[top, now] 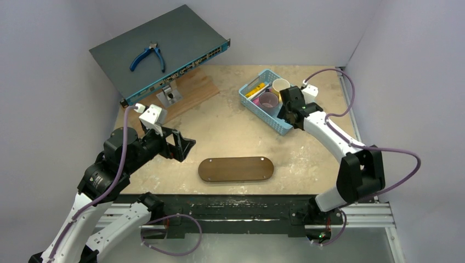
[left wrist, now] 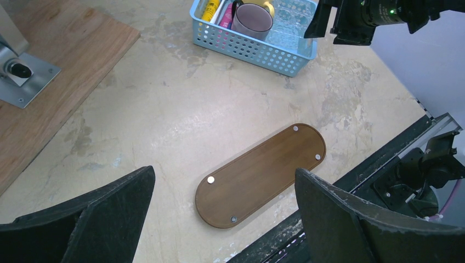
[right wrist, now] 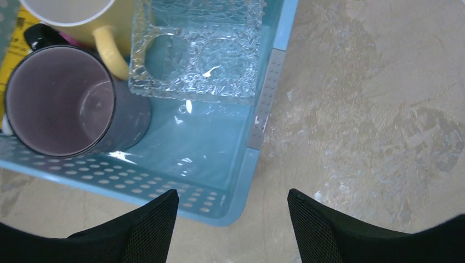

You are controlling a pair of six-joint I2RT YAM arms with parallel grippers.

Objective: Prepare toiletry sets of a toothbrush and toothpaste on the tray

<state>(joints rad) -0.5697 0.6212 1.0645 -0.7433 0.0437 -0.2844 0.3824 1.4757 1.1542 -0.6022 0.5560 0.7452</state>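
The dark-brown oval tray (top: pixel 236 169) lies bare near the table's front edge; it also shows in the left wrist view (left wrist: pixel 260 175). My left gripper (top: pixel 185 147) is open and empty, hovering left of the tray (left wrist: pixel 224 172). My right gripper (top: pixel 288 114) is open and empty above the near right corner of the blue mesh basket (top: pixel 268 109), as its own view shows (right wrist: pixel 233 194). A yellow-orange toothpaste tube (left wrist: pixel 210 8) and a magenta-pink one (left wrist: pixel 225 13) lie at the basket's far left side. No toothbrush shows clearly.
The basket (right wrist: pixel 274 71) also holds a purple mug (right wrist: pixel 60 98), a yellow mug (right wrist: pixel 104 22) and a clear glass dish (right wrist: pixel 197 49). A grey network switch (top: pixel 159 52) with blue pliers (top: pixel 148 56) sits tilted at the back left over a wooden board (left wrist: pixel 60 82).
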